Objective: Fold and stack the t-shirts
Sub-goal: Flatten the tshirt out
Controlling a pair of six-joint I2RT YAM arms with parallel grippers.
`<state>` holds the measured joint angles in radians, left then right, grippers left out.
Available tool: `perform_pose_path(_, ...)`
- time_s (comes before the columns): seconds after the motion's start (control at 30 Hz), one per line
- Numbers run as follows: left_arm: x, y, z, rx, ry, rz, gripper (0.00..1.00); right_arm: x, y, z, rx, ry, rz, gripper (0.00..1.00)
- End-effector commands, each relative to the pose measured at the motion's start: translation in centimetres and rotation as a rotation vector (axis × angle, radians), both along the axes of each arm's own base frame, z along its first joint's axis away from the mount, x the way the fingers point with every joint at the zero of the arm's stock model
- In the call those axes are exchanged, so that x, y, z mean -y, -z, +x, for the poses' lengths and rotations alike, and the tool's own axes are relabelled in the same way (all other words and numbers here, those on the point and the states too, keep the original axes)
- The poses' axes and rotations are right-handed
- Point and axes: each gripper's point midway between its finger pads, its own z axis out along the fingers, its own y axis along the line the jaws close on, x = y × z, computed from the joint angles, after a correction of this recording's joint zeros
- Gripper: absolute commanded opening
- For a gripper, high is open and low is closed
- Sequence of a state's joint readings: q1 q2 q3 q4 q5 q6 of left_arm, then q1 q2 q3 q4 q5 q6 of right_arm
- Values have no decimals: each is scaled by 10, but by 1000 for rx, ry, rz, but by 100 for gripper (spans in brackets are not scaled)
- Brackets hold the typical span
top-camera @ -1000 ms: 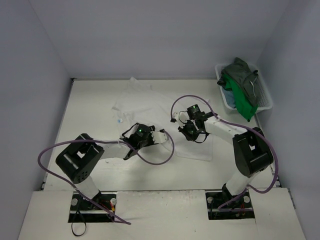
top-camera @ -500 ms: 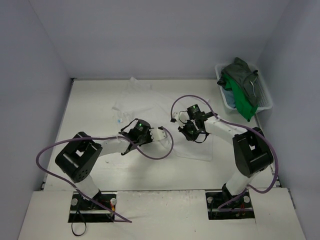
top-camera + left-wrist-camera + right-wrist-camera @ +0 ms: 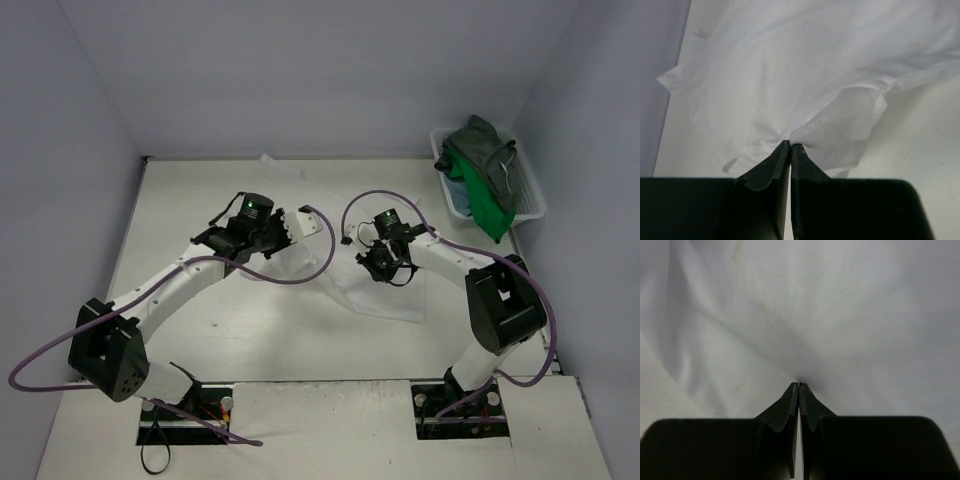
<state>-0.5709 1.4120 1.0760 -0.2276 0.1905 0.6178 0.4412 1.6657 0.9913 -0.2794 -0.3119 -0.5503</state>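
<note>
Enclosing table (image 3: pixel 300 340) and white t-shirt (image 3: pixel 388 293) stand lavender walls (image 3: pixel 300 80).

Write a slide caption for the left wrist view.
Left tool pinched shut on a bunched fold of the white shirt, bare table at right.

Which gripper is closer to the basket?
Right. The right gripper sits mid-table, left of the basket; the left gripper is farther left, both pinching the white shirt.
</note>
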Motion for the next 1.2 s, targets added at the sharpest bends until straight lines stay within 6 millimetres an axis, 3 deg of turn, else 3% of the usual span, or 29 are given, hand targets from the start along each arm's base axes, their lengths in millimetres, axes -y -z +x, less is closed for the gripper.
perform_pose_path(0.0, -2, -14, -40, -176, 80, -30, 0, -8, -17, 6, 50, -10, 32, 0)
perform_pose_path(0.07, -3, -18, -51, -225, 95, -26, 0, -7, -18, 6, 52, -8, 28, 0)
perform_pose_path(0.27, -28, 10, -116, -519, 154, 96, 0, -4, -23, 8, 68, -3, 18, 0)
perform_pose_path(0.5, -56, 37, -172, -730, 196, 202, 2, -5, -29, 14, 72, 4, 10, 0)
perform_pose_path(0.93, -105, 106, -223, -971, 202, 560, 12, 0, -39, 17, 80, 40, -20, 0)
perform_pose_path(1.03, -104, 115, -226, -1017, 207, 591, 13, 3, -39, 18, 85, 48, -30, 0)
perform_pose_path(1.17, -88, 103, -219, -966, 240, 511, 14, 3, -43, 18, 89, 62, -29, 0)
